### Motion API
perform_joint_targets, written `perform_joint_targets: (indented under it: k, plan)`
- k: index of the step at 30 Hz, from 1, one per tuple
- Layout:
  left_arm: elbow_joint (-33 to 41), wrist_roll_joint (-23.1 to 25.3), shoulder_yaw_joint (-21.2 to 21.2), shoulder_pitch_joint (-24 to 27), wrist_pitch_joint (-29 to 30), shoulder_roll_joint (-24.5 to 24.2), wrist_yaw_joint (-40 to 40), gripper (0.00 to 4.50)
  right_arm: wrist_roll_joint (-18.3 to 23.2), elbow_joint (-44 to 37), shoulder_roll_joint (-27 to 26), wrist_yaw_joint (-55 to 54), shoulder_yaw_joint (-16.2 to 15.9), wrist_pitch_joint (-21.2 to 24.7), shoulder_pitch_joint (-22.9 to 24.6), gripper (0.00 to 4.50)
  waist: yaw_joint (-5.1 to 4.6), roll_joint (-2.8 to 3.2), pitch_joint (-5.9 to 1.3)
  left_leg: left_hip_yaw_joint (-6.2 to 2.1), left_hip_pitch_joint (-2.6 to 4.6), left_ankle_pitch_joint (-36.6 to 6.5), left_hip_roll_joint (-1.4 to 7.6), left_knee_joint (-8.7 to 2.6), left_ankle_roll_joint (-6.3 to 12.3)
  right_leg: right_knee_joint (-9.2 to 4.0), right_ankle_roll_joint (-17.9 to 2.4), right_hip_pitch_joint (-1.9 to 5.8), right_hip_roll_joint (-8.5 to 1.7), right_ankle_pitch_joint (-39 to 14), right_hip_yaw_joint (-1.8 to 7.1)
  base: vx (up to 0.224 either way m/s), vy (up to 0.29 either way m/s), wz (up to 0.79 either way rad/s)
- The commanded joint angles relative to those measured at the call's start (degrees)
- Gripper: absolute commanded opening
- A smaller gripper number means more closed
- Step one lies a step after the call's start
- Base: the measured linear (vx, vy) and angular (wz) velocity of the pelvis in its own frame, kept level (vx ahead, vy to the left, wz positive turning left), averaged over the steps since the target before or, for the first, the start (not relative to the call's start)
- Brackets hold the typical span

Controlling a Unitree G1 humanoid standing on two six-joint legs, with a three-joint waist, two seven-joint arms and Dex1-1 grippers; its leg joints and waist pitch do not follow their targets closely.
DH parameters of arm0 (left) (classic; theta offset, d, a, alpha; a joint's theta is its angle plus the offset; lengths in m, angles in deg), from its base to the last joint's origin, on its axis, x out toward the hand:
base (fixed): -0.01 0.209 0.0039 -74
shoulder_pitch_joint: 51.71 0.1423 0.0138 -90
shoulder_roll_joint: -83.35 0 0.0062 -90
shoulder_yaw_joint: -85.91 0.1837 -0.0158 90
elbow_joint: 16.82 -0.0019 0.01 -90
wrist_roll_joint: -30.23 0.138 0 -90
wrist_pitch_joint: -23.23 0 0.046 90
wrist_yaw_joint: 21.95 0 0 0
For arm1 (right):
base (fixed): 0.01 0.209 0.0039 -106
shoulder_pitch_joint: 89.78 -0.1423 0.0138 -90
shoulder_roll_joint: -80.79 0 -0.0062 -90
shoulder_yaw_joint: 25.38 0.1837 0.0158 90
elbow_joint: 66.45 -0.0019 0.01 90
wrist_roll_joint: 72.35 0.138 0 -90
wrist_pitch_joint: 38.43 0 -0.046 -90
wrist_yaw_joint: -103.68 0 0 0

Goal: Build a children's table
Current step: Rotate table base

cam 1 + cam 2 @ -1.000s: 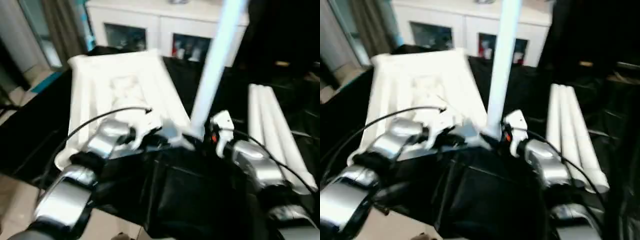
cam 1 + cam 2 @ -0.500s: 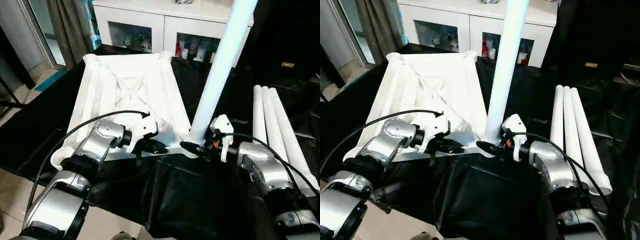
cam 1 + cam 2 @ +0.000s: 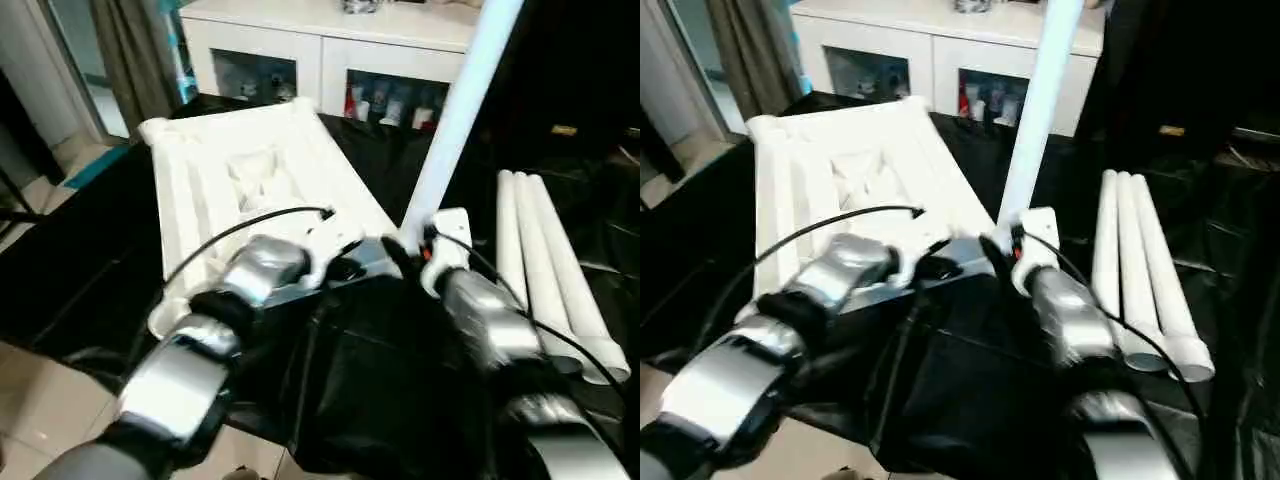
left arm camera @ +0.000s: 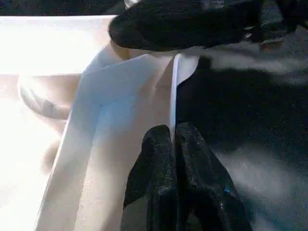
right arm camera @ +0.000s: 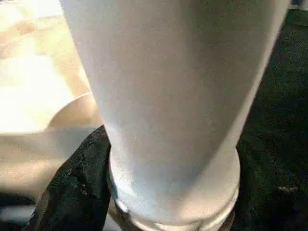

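Since half a second ago both arms have swung inward. On the black table (image 3: 60,260) the white tabletop (image 3: 230,170) lies underside up; left gripper (image 4: 172,144) is clenched on its near rim. Right gripper (image 5: 110,192) clasps the upright leg (image 3: 455,110) at the near right corner. Three spare legs (image 3: 555,270) lie right.

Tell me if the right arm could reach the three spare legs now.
Probably not yet: the right gripper is clamped on the upright leg at the tabletop corner. The spare legs lie unobstructed on its side.
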Motion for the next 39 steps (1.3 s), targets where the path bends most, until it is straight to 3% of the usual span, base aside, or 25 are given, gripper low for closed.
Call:
perform_joint_targets:
  k: [1, 2, 4, 6, 8, 11, 14, 15, 17, 18, 19, 23, 27, 30, 39]
  plan:
    - [-1.28, 1.08, -1.8, -2.36, 0.44, 0.38, 6.33, 0.0, -0.75, 4.75, -2.8, -0.82, -1.63, 2.13, 1.14, 2.81, -0.19, 0.32, -4.0, -0.36, 0.13, -10.93, 0.85, -4.0, 1.4, -4.63, -10.95, 3.12, -4.41, -15.89, 2.48, 0.0, 0.0, 0.0]
    - [-1.71, 1.05, -1.83, -2.68, 0.18, 0.89, 6.38, 0.0, -0.9, 5.19, -3.58, -0.43, -1.81, 1.4, 0.69, 3.16, -0.17, 0.51, -4.0, -0.43, 0.11, -11.15, 0.83, -4.04, 1.62, -4.6, -11.08, 3.27, -4.47, -15.46, 2.44, 0.0, 0.0, 0.0]
    - [-2.07, 1.17, -1.26, -2.87, -1.2, 1.36, 5.48, 0.0, -0.27, 5.1, -4.71, 0.93, -1.64, 0.51, 0.15, 3.53, -0.18, 0.3, -4.03, -0.38, 0.0, -11.22, 0.84, -4.0, 2.33, -4.49, -11.48, 3.35, -4.46, -13.86, 2.52, 0.0, 0.0, 0.0]
    - [-2.49, 1.09, -0.92, -3.03, -1.76, 1.35, 4.95, 0.0, -0.1, 5.07, -4.9, 1.58, -1.63, -0.02, -0.22, 3.6, -0.37, 0.34, -4.03, -0.54, -0.32, -10.91, 0.86, -4.12, 2.57, -4.38, -11.5, 3.63, -4.53, -13.66, 2.39, 0.0, 0.0, 0.0]
    - [-2.35, 1.11, -0.44, -2.65, -3.11, 0.67, 2.75, 0.0, -1.06, 4.42, -3.82, 3.28, -2.88, -1.48, -0.26, 3.85, -0.35, 0.12, -3.96, -0.44, -0.05, -11.83, 0.82, -4.09, 2.76, -4.75, -11.1, 3.45, -4.57, -15.83, 2.38, 0.0, 0.0, 0.0]
    - [-1.5, 1.34, 0.32, -1.14, -6.67, -0.95, -2.45, 0.0, -2.22, 3.25, -1.69, 6.75, -4.27, -2.78, -0.02, 3.85, -0.57, 0.1, -4.03, -0.53, -0.43, -10.47, 0.88, -4.08, 3.41, -4.37, -11.75, 3.69, -4.5, -13.53, 2.42, 0.0, 0.0, 0.0]
    - [0.23, 0.98, 1.05, 1.29, -10.06, -3.24, -9.3, 0.0, -1.85, 0.53, 0.95, 12.71, -5.26, -2.79, 1.13, 3.85, -0.81, 0.12, -4.17, -0.49, -0.37, -9.41, 1.02, -3.93, 4.1, -4.06, -12.98, 3.77, -4.61, -10.91, 2.51, 0.0, 0.0, 0.0]
    - [1.24, 0.76, 1.58, 2.64, -11.43, -4.68, -13.12, 0.0, -1.47, -1.48, 2.59, 16.36, -5.88, -2.58, 2.07, 3.85, -0.8, -0.02, -4.17, -0.46, -0.58, -8.86, 1.06, -3.9, 5.01, -3.89, -13.45, 4.03, -4.55, -9.1, 2.57, 0.0, 0.0, 0.0]
    - [1.58, 0.71, 1.77, 3.11, -11.62, -5.26, -14.42, 0.0, -1.27, -2.37, 3.26, 17.88, -6.12, -2.5, 2.49, 3.85, -0.67, 0.28, -4.33, -0.39, -0.32, -7.95, 1.38, -3.83, 5.46, -3.49, -14.68, 3.8, -4.55, -5.97, 2.56, 0.0, 0.0, 0.0]
    - [2.66, 0.1, 1.95, 4.29, -12.78, -6.73, -17.77, 0.0, -1.23, -4.8, 5.03, 21.93, -7.25, -3.45, 3.81, 3.85, -0.57, 0.01, -4.28, -0.26, -0.23, -8.18, 1.45, -3.8, 5.44, -3.47, -15.08, 3.81, -4.48, -5.56, 2.53, 0.0, 0.0, 0.0]
    - [3.46, -0.32, 1.94, 5.03, -13.36, -7.6, -19.39, 0.0, -1.1, -6.42, 6.18, 24.31, -7.99, -3.59, 4.73, 3.85, -0.29, 0.15, -4.3, -0.28, -0.23, -8.12, 1.47, -3.75, 5.53, -3.32, -15.29, 3.87, -4.55, -5.34, 2.54, 0.0, 0.0, 0.0]
    - [5.95, -1.81, 1.87, 7.32, -14.57, -10.33, -25.65, 0.0, 0.69, -11.1, 8.98, 30.63, -8.86, -2.86, 7.2, 3.85, 0.54, 0.2, -4.22, -0.1, 0.18, -9.84, 1.91, -3.93, 5.14, -3.26, -15.41, 3.44, -4.59, -6.18, 2.66, 0.0, 0.0, 0.0]
    - [9.2, -3.28, 1.54, 9.33, -14.36, -12.59, -30.23, 0.0, 2.32, -15.0, 11.13, 35.35, -9.41, -1.44, 9.18, 3.85, 0.61, 0.15, -3.94, -0.08, 0.25, -11.69, 1.9, -4.15, 3.92, -3.67, -14.14, 3.29, -4.65, -10.78, 2.71, 0.0, 0.0, 0.0]
    - [11.0, -4.02, 1.17, 10.33, -14.03, -13.91, -32.13, 0.0, 3.02, -17.24, 12.36, 38.41, -9.98, 0.03, 10.37, 3.85, 0.8, 0.0, -3.9, -0.19, -0.08, -11.24, 1.88, -4.26, 3.7, -3.68, -13.17, 3.53, -4.74, -11.91, 2.77, 0.0, 0.0, 0.0]
    - [13.42, -4.24, 0.73, 11.33, -12.59, -15.55, -33.08, 0.0, 3.79, -19.85, 12.3, 40.57, -10.93, 2.77, 11.8, 3.07, 0.84, 0.13, -3.99, -0.18, 0.0, -10.21, 1.78, -4.19, 3.15, -3.66, -12.81, 3.24, -4.66, -11.38, 2.72, 0.0, 0.0, 0.0]
